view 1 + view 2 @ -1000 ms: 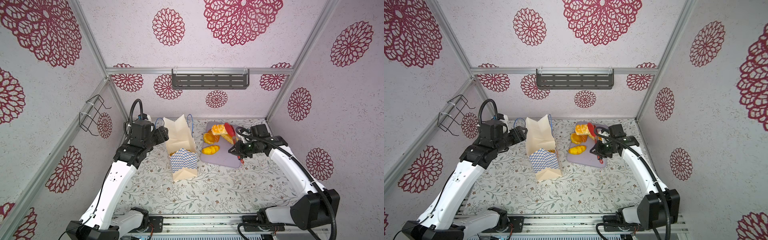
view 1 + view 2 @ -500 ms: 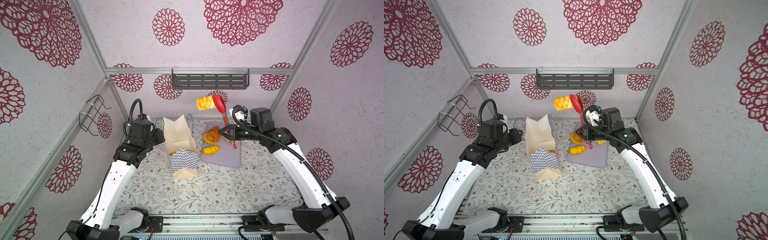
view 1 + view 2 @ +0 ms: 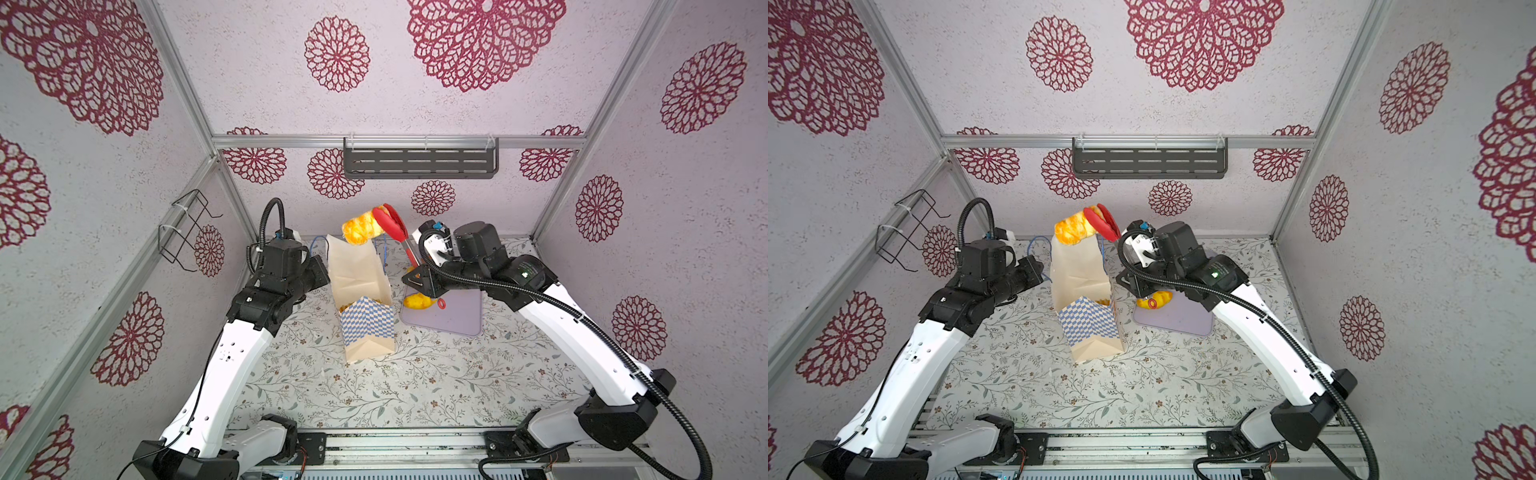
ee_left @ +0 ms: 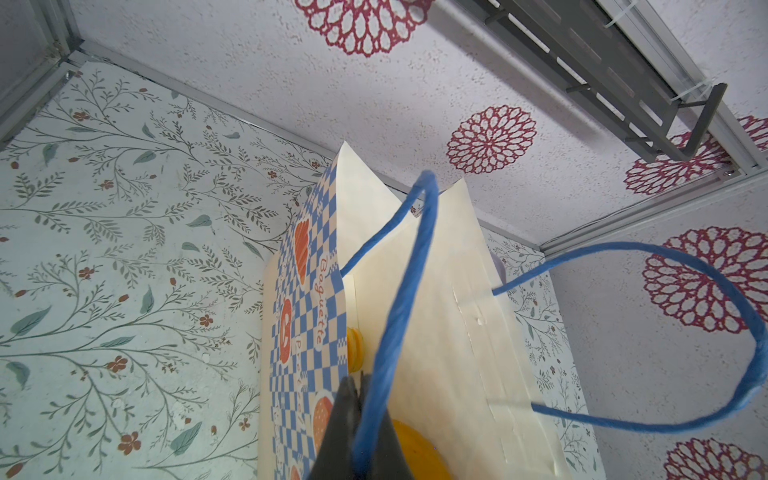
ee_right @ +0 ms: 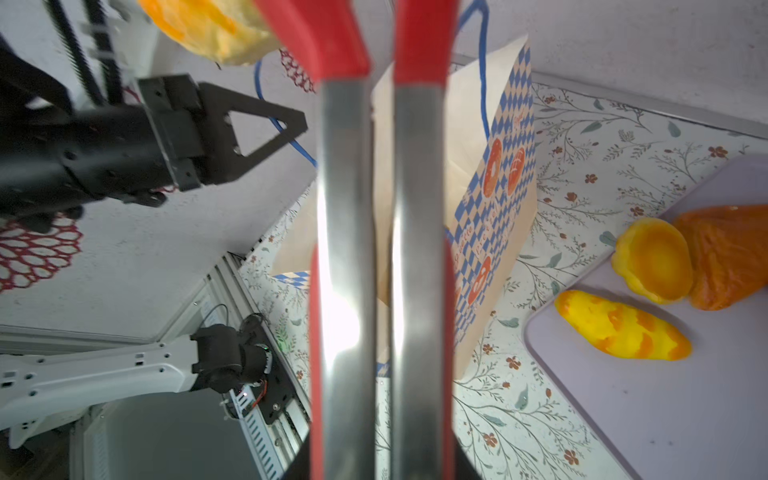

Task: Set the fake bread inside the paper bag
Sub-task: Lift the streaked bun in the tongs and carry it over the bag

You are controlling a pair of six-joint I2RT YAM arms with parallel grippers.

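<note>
The paper bag (image 3: 359,274) (image 3: 1077,270) stands open on the table. My left gripper (image 3: 325,273) (image 4: 358,386) is shut on one of its blue cord handles (image 4: 415,266). My right gripper (image 3: 419,282) (image 5: 380,465) is shut on red-tipped metal tongs (image 3: 392,226) (image 5: 345,208). The tongs pinch one golden piece of fake bread (image 3: 360,229) (image 3: 1073,230) (image 5: 212,29) in the air just above the bag's mouth. Inside the bag lies more bread (image 4: 415,449). A yellow loaf (image 5: 623,330), a cup-shaped bun (image 5: 654,259) and an orange pastry (image 5: 727,253) rest on the lilac tray (image 3: 457,311).
A grey slotted shelf (image 3: 419,162) hangs on the back wall, and a wire rack (image 3: 183,228) on the left wall. The tray lies right of the bag, partly under my right arm. Floral-printed table stretches in front of the bag.
My right arm lifted the tongs with the bread off the tray and swung them left, over the bag's mouth. My left gripper closed on a blue cord handle of the bag.
</note>
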